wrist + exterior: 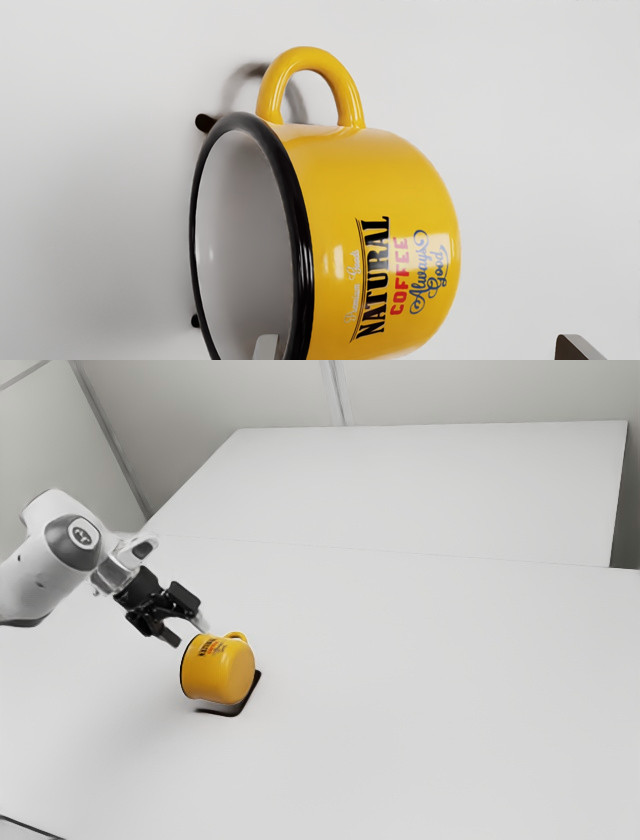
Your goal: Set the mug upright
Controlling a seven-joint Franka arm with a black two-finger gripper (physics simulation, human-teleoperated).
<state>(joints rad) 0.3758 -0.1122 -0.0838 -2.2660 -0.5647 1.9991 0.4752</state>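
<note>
The yellow mug (218,672) is lying on its side on the big white table (420,660), so it is not standing up. Its open mouth is facing the exterior view's left, and its round bottom is facing the exterior view's right. The white arm (38,578) is reaching in from the exterior view's left, and its black gripper (187,632) is hanging down close to the mug, just beside the top of its mouth end. The gripper is standing wide open, with a big space between its two fingers, and it is holding nothing. In the wrist view, one fingertip (266,348) is showing in front of the mug's mouth, close to the black rim (300,260), and the other is sitting out past the mug's bottom, well apart from it. I cannot tell if the first one is touching the mug or poking inside it. The loop handle (312,57) is sticking out from the mug's side, pointing away from the fingertips, and it is making a soft shadow (240,80) on the table. The mug is showing its pale gray inside, and the words on its yellow side are saying NATURAL COFFEE and Always Good. A thin black thing (236,711) is peeking out from under the mug, but the mug is hiding most of it. Behind the table, a pale wall (480,390) is standing.
</note>
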